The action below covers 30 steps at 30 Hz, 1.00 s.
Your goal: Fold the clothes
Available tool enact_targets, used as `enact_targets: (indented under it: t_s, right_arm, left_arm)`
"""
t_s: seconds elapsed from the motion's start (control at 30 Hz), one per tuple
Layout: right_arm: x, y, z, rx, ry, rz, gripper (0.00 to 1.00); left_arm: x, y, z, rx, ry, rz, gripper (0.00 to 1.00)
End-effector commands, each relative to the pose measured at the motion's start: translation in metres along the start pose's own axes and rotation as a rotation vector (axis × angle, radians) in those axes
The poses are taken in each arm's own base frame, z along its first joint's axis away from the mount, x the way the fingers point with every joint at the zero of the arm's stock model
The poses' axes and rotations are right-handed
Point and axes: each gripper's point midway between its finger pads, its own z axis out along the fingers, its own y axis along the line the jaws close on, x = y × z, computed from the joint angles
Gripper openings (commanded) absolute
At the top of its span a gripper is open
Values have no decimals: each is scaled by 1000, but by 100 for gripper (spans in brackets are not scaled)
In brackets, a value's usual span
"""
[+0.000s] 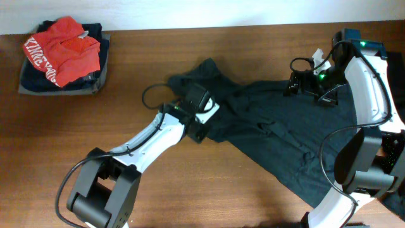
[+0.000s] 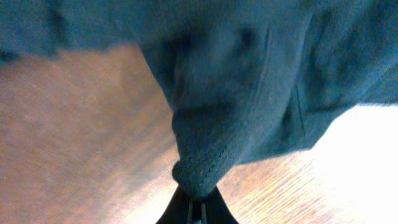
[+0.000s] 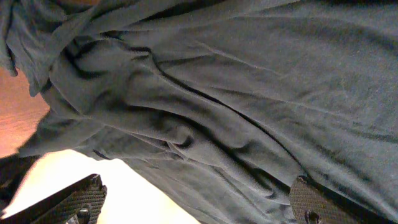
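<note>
At the far left corner of the bench (image 1: pixel 190 190) a stack of folded dark clothes (image 1: pixel 38 79) sits with a crumpled red garment (image 1: pixel 63 50) bearing white lettering on top, well apart from the rest. Toward the middle, the left hand (image 2: pixel 196 200) is pressed together, pinching a bunched fold at the left edge of the dark teal-grey T-shirt (image 1: pixel 278 133), which lies rumpled across the middle and right of the bench. At the right, the right hand (image 3: pixel 193 208) hangs over the shirt's upper part with its fingers (image 3: pixel 317 202) spread wide
</note>
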Motion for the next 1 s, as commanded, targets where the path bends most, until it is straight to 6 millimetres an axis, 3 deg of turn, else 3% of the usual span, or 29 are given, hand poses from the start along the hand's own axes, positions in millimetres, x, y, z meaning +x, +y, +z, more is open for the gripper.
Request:
enact_targets:
  t_s: [0.0,0.07,0.27,0.37,0.47,0.57,0.7,0.97]
  right_arm:
    - [0,2,2,8,8,-12,99]
    - [0,2,2,8,11,-11,99]
    - [6,4,2,0,33,-5,99]
    - [9,6,2,-4,44,-6,99]
    - [11,14,3,-35,56,-10,99]
    - [17,28,5,-78,79,-20,99]
    - [27,44,8,-94,120,-46,99]
    - [69,97,21,-104,266,-149,99]
  left_arm:
    - [-34,25,-28,-69,-68,-41,0]
    - [-47,41,-46,-114,-94,-88,0]
    - [-94,101,-138,-252,-297,-230,0]
    - [-103,122,-181,-291,-385,-268,0]
    - [-103,134,-206,-314,-430,-290,0]
    - [-97,138,-212,-322,-425,-303,0]
    - [-85,136,-203,-312,-364,-303,0]
    - [-75,152,-193,-402,-302,-324,0]
